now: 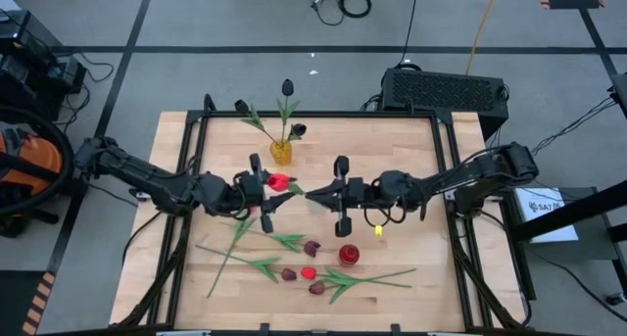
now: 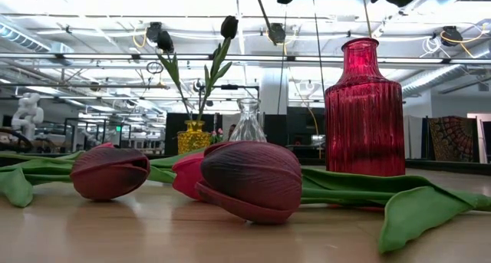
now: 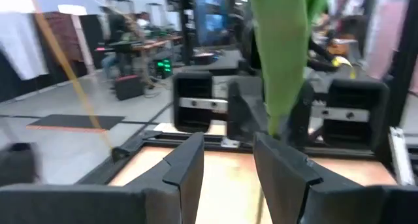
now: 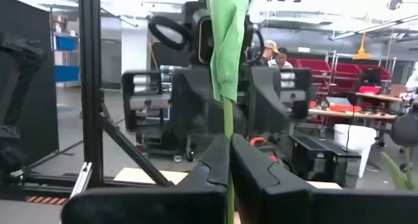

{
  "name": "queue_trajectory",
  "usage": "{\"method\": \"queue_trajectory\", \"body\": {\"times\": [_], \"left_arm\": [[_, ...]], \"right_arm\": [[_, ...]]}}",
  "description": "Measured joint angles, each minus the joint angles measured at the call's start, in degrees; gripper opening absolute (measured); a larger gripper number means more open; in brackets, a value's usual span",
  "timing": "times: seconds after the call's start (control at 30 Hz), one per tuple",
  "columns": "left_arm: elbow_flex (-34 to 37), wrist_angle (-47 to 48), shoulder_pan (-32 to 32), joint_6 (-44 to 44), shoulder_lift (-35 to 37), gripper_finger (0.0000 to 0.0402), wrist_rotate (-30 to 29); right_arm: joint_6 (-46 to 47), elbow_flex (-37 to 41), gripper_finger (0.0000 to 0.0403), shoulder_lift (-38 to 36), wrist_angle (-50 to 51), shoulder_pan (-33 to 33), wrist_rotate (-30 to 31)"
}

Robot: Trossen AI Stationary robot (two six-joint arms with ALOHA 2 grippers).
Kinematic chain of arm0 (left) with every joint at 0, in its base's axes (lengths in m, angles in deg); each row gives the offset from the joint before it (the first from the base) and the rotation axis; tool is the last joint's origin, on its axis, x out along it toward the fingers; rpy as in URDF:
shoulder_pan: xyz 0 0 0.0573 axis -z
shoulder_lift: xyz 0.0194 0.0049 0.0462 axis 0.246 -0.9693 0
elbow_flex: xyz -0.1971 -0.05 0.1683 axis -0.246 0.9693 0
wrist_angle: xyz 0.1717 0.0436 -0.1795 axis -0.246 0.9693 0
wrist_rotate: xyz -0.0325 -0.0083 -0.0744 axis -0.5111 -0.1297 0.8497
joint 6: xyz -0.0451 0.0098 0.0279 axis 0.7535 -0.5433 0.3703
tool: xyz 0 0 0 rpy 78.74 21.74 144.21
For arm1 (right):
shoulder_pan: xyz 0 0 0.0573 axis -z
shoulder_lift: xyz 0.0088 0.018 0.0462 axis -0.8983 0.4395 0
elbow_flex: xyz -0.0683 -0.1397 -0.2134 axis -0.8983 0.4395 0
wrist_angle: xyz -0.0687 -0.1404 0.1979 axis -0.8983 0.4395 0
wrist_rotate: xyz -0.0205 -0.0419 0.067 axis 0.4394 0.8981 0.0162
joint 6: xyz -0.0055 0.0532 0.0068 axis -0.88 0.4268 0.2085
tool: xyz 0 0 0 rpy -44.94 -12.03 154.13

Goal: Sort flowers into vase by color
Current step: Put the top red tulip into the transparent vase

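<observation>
Item: red tulip [image 1: 280,181], held above the middle of the wooden table [image 1: 411,140] between the two arms. Its head lies just beside the left gripper [image 1: 263,187]; its green stem [image 4: 228,129] runs across toward the right gripper [image 1: 318,193].

Right gripper: fingers [image 4: 261,168] pressed together on the stem, which rises out of the seam between them, with a drooping green leaf [image 4: 225,44] above. In its wrist view the left gripper faces it close by, just behind the stem.

Left gripper: fingers [image 3: 189,165] stand apart with a clear gap. A broad green leaf [image 3: 282,48] hangs in front, its lower tip over the inner edge of one finger; whether the fingers touch the flower cannot be told. The right gripper shows just beyond.

Yellow vase [image 1: 281,152]: near the far edge of the table, holding three near-black tulips [image 1: 287,86] on leafy stems. In the low view it stands far back [image 2: 192,136], one dark head [image 2: 229,26] high above it.

Clear glass vase [image 2: 248,122]: in the low view, far back, right of the yellow one.

Red ribbed vase [image 2: 364,108]: upright, nearer the low camera; from above it shows as a red round [image 1: 349,255] near the table's front.

Loose flowers: a scatter lying flat on the front half of the table, stems and leaves [image 1: 269,265] crossing. Heads include a bright red one [image 1: 309,273] and several maroon ones [image 1: 312,248]. In the low view two maroon heads [image 2: 252,179] [image 2: 110,172] lie on their sides in the foreground, a red one half hidden between them.
</observation>
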Motion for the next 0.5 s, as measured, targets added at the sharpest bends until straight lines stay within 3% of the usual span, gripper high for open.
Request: {"method": "queue_trajectory", "body": {"times": [0.3,0.5], "left_arm": [[-0.02,-5.33,-1.59,-0.22,-2.25,0.014,11.22],[0.0,-9.71,-2.65,-0.95,-5.04,0.0139,12.83]], "right_arm": [[-0.09,-0.03,0.0,0.1,1.18,0.02,0.09],[-0.27,-0.03,0.0,0.1,1.49,0.09,0.09]]}}
